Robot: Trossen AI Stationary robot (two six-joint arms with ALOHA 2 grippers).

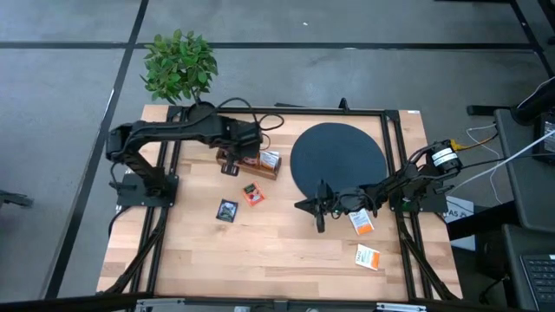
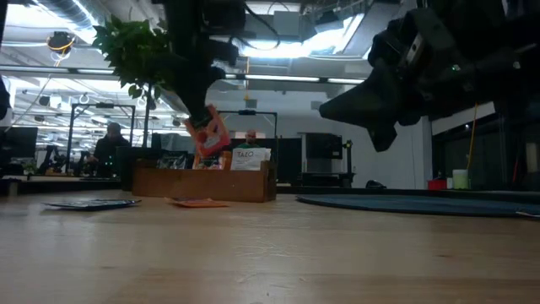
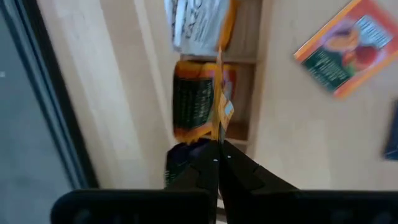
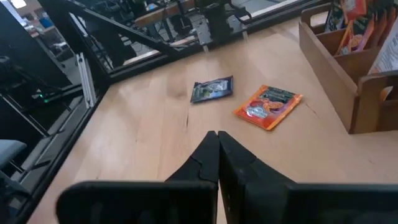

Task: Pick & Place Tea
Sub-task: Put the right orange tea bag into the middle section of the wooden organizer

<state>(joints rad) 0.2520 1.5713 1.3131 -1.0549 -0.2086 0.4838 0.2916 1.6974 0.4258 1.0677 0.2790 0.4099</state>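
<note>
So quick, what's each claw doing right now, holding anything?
Left claw: closed on an orange tea sachet, held edge-on over the wooden tray.
Right claw: closed, empty, above the table.

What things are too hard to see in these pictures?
- Print on the sachet in the left gripper: seen edge-on and blurred in the left wrist view.
- Tray compartments: the left arm covers them in the high view.
- Writing on the two white sachets near the right gripper: too small in the high view.
- Dark sachet on the table: lies flat and edge-on in the low view.
</note>
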